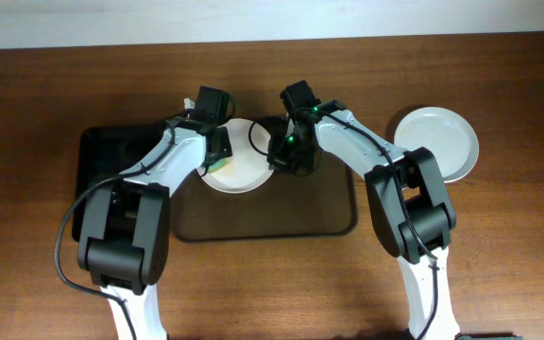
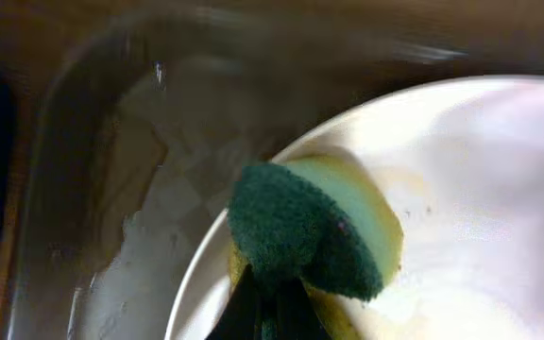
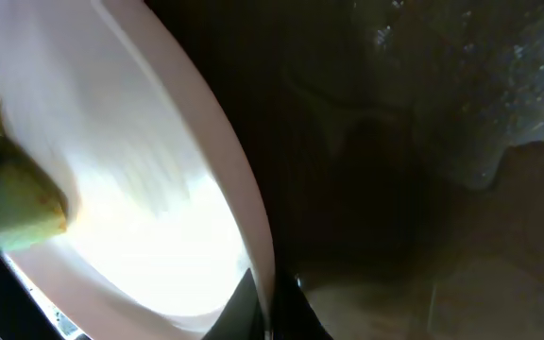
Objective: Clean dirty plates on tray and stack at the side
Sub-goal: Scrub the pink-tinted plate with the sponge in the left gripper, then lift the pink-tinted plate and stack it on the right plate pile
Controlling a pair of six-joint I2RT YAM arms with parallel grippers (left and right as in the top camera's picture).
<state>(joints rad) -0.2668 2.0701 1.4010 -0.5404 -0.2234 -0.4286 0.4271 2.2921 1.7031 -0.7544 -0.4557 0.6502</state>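
On the large dark brown rectangular tray (image 1: 333, 222), toward its far left part, one round white glossy plate (image 1: 244, 175) is set between the two arms. Left fingers (image 1: 217, 151): closed on a green-and-yellow scouring sponge (image 2: 310, 236), which is pressed onto the plate's inner face just inside the rim. Right fingers (image 1: 287, 156): apparently pinched on the opposite rim, though the right wrist picture is dark and smeared at that spot. A second white plate (image 1: 437, 142) is noted on the brown wooden counter (image 1: 499, 274), well right of the tray.

Handling: the plate is judged rigid, brittle, fairly light, and slick over its glaze. Only the thin rim offers purchase, so a deep pinch across it is advised, since sponge pressure could lever the plate loose or skate it over the tray. The sponge is soft and gives under load.

Views: the layout of arms, tray, side plate and a smaller black tray (image 1: 102, 165) at the left is given by the overhead alone. Sponge contact and a faint yellowish tint (image 2: 409, 179) on the glaze beside it are shown best by the left wrist view. The rim seen edge-on, running down to the right fingers, is shown only by the right wrist view.
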